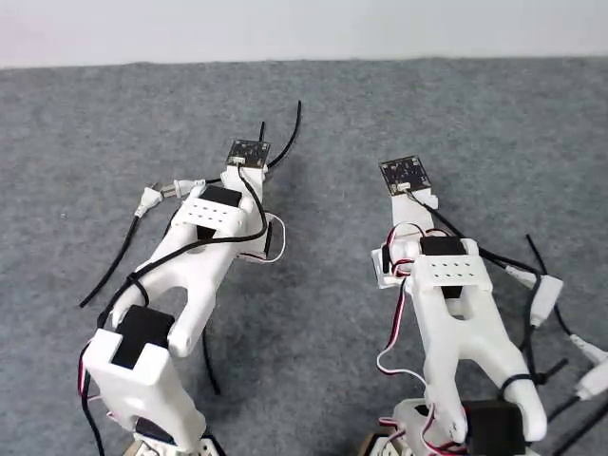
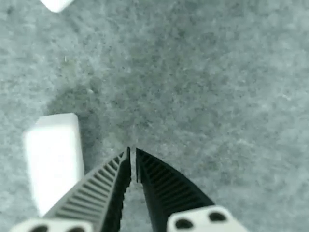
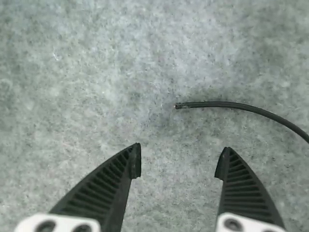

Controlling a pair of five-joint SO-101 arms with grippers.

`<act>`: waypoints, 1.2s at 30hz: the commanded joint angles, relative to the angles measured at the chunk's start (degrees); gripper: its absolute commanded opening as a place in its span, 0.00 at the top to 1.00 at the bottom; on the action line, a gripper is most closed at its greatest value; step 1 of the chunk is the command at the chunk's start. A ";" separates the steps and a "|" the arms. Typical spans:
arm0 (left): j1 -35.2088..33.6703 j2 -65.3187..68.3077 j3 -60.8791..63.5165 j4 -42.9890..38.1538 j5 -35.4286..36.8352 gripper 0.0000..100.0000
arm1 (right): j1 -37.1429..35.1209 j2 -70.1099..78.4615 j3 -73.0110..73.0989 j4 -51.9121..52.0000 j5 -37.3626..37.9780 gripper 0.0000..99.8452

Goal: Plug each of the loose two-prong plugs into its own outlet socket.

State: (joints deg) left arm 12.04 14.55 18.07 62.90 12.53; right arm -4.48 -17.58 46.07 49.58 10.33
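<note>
My left gripper is shut with nothing between its fingers, its tips just above the grey carpet. A white rectangular block lies right beside one finger; I cannot tell whether it is a plug or a socket. In the high view a white plug on a black cable lies just left of the left arm's wrist. My right gripper is open over bare carpet, and the loose end of a black cable lies a little beyond its tips. At least three more white plug pieces lie right of the right arm.
Grey carpet covers the table to a white wall at the back. Black cables trail beyond the left arm and cross around the right arm's base. A white corner shows in the left wrist view.
</note>
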 commanded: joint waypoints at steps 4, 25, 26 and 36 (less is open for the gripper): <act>1.58 -15.21 5.58 -0.97 -1.76 0.99 | 0.22 -0.04 -1.05 0.13 0.26 0.75; -12.92 -12.92 11.91 -7.65 2.02 0.99 | -0.84 -0.04 -0.88 0.13 0.26 0.75; -12.92 -11.96 11.30 -7.65 2.02 0.99 | -0.84 -0.04 -0.88 0.13 0.35 0.75; -11.69 -10.73 10.42 -7.74 1.93 0.99 | -0.92 -0.04 -0.88 0.31 0.44 0.75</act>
State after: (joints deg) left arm -0.88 4.18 31.08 56.04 13.85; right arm -4.57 -17.58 46.07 49.58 10.33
